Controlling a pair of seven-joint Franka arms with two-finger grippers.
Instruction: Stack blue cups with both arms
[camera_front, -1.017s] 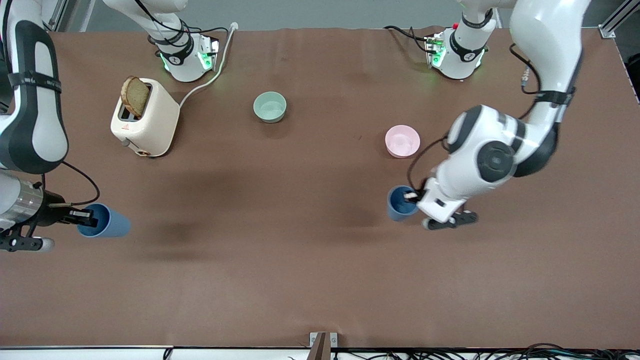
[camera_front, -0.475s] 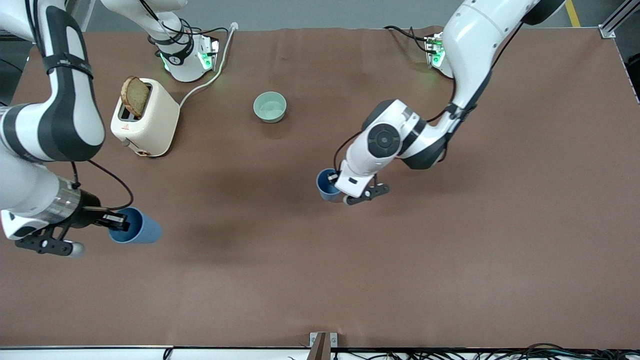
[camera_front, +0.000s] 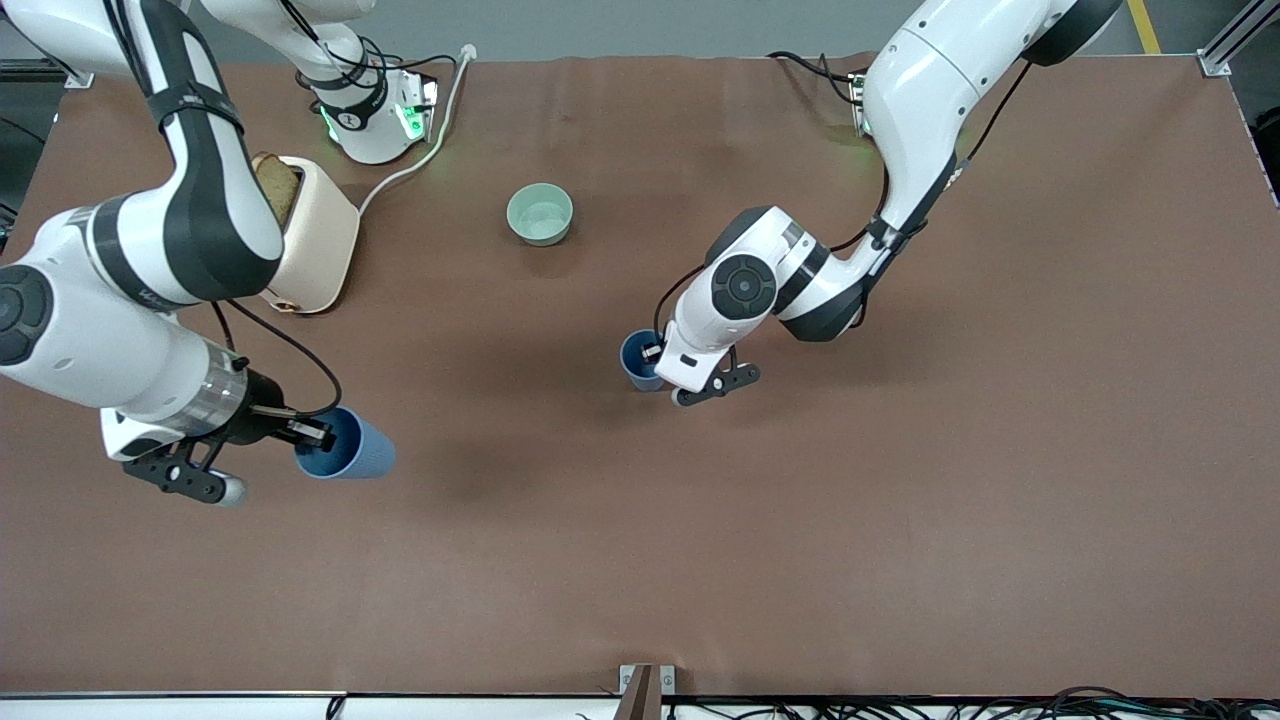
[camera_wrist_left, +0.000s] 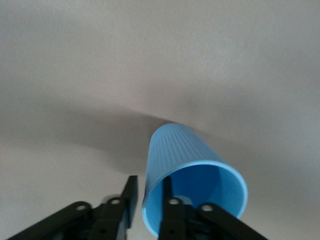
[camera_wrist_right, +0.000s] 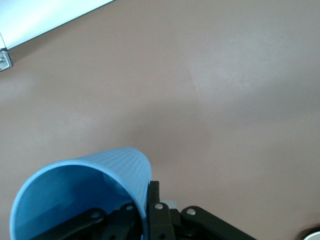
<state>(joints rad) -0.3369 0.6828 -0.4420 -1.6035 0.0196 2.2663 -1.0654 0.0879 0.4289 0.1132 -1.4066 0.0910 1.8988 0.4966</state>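
Two blue cups each have a gripper at the rim, one finger inside and one outside. My right gripper (camera_front: 305, 436) is shut on one blue cup (camera_front: 350, 458), which is tipped on its side over the table toward the right arm's end, nearer the front camera than the toaster. In the right wrist view this cup (camera_wrist_right: 75, 195) fills the corner by my right gripper (camera_wrist_right: 141, 206). My left gripper (camera_front: 655, 356) is letting go of the other blue cup (camera_front: 636, 358), mouth up, over the table's middle. The left wrist view shows that cup (camera_wrist_left: 190, 170) with its rim loose between my left gripper's fingers.
A cream toaster (camera_front: 320, 235) with a bread slice (camera_front: 288, 185) stands toward the right arm's end, partly covered by the right arm. A pale green bowl (camera_front: 540, 214) sits farther from the front camera than the left gripper's cup. The pink bowl is hidden by the left arm.
Both arms have carried their cups toward the table's middle. The left arm moved over the pink bowl and now covers it. The right arm now overlaps the toaster.
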